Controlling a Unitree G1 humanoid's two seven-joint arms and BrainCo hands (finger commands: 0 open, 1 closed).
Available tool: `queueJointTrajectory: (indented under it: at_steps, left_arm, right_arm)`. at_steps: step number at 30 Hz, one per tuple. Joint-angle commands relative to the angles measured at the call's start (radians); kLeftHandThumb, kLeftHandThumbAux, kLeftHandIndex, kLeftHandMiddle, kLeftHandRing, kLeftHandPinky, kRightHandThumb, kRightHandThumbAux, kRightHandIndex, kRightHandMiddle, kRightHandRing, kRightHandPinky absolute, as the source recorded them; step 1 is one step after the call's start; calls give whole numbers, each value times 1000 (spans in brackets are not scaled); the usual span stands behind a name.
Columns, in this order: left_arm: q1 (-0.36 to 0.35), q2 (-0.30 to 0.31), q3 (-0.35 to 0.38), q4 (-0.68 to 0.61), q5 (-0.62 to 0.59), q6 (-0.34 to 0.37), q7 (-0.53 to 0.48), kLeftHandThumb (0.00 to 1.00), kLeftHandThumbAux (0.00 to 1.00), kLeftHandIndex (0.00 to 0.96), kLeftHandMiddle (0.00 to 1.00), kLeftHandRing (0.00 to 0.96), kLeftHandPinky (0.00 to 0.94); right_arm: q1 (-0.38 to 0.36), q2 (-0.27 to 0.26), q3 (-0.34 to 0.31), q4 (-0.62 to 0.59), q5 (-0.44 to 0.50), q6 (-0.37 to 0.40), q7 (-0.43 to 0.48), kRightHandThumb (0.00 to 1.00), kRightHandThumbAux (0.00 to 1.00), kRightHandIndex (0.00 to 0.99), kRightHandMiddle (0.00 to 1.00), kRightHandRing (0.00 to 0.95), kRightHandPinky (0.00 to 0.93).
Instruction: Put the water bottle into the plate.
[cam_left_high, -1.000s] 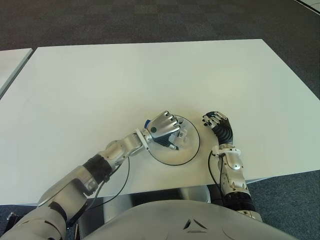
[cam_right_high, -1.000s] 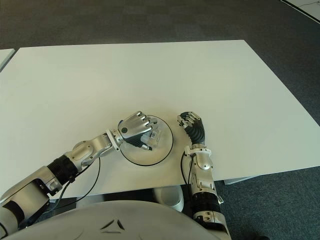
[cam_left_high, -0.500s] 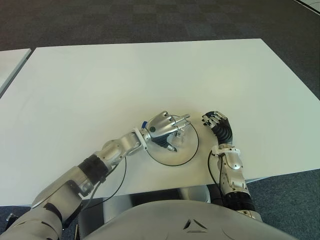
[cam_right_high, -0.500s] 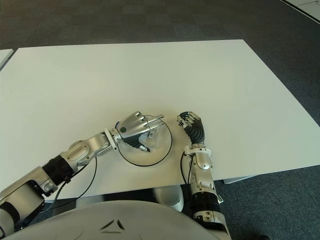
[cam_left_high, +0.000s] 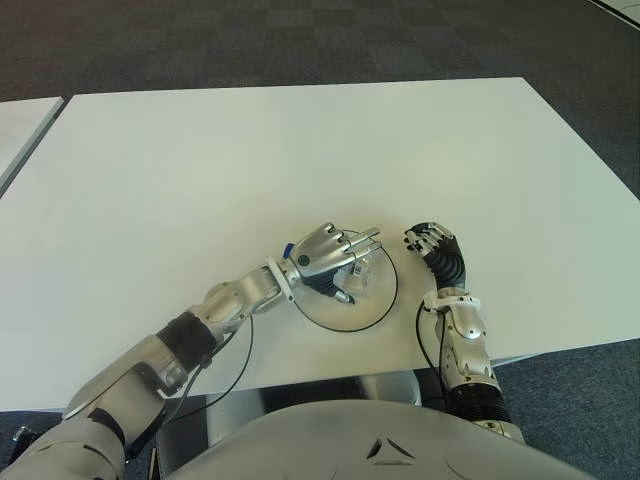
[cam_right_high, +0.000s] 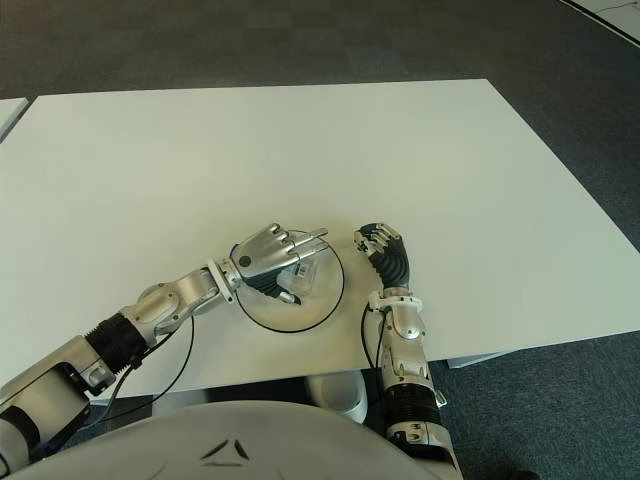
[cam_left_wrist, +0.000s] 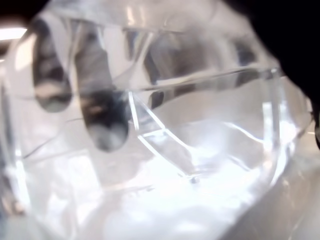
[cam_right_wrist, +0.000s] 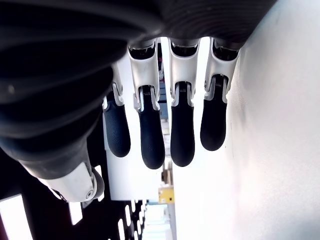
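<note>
Lying in plate (cam_left_high: 375, 305): water bottle (cam_left_high: 357, 274).

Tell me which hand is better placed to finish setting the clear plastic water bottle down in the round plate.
Left. The left hand is over the round plate with the clear plastic water bottle under its opening fingers. The right hand shows beside the plate, on its right, holding nothing.

An office or laboratory room is indicated: a plain white table (cam_left_high: 300, 150) is set on dark grey checkered carpet tiles (cam_left_high: 300, 40), and the edge of a second white table (cam_left_high: 20, 125) is seen at far left.
</note>
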Motion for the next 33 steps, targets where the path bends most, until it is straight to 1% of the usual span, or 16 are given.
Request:
queueJointTrajectory:
  at_steps: [1, 6, 14, 23, 25, 27, 28, 29, 30, 31, 32, 33]
  left_arm:
    - [21, -4, 1, 22, -8, -9, 39, 214, 364, 0, 0, 0, 0]
    - [23, -8, -1, 30, -9, -13, 73, 231, 343, 0, 0, 0, 0]
    - [23, -16, -2, 48, -14, -30, 129, 231, 323, 0, 0, 0, 0]
    - [-2, -19, -20, 83, 22, -36, 201, 259, 330, 0, 0, 0, 0]
    - [-15, -23, -27, 107, 37, -32, 228, 276, 344, 0, 0, 0, 0]
    - [-29, -29, -33, 136, 50, -29, 262, 319, 416, 0, 0, 0, 0]
    - [-33, -31, -35, 146, 55, -28, 276, 345, 467, 3, 0, 0, 5]
    - [-39, -33, -39, 156, 63, -27, 303, 354, 486, 4, 0, 0, 6]
    - [-43, -34, -42, 164, 69, -26, 322, 479, 565, 152, 43, 32, 56]
    - [-46, -35, -45, 171, 74, -24, 337, 523, 593, 205, 59, 44, 74]
    - [-48, -36, -48, 175, 76, -22, 347, 590, 633, 283, 103, 76, 110]
    - [-52, -38, -51, 183, 81, -17, 360, 632, 658, 333, 131, 96, 132]
  right_arm:
    - [27, 8, 3, 26, -6, 54, -10, 713, 725, 429, 489, 480, 493]
    - [29, 8, 4, 20, -4, 58, -10, 713, 725, 429, 492, 484, 500]
    - [32, 6, 6, 17, -10, 56, -13, 712, 725, 429, 492, 484, 491]
    - [32, 3, 6, 21, -7, 49, -2, 712, 725, 429, 491, 484, 502]
    - [33, 3, 4, 21, -4, 48, 2, 712, 725, 429, 491, 484, 500]
    - [33, 4, 3, 21, -1, 48, 3, 712, 725, 429, 491, 483, 494]
    - [33, 4, 2, 20, 0, 48, 4, 712, 725, 429, 492, 482, 492]
    - [33, 5, 1, 20, 3, 49, 5, 712, 725, 429, 492, 482, 491]
    - [34, 6, 0, 21, 5, 50, 5, 712, 725, 429, 492, 481, 492]
    - [34, 6, -1, 21, 7, 50, 5, 712, 725, 429, 492, 481, 492]
    - [34, 7, -1, 20, 8, 50, 5, 712, 725, 429, 492, 481, 495]
    - [35, 7, -2, 20, 10, 50, 5, 712, 725, 429, 493, 481, 498]
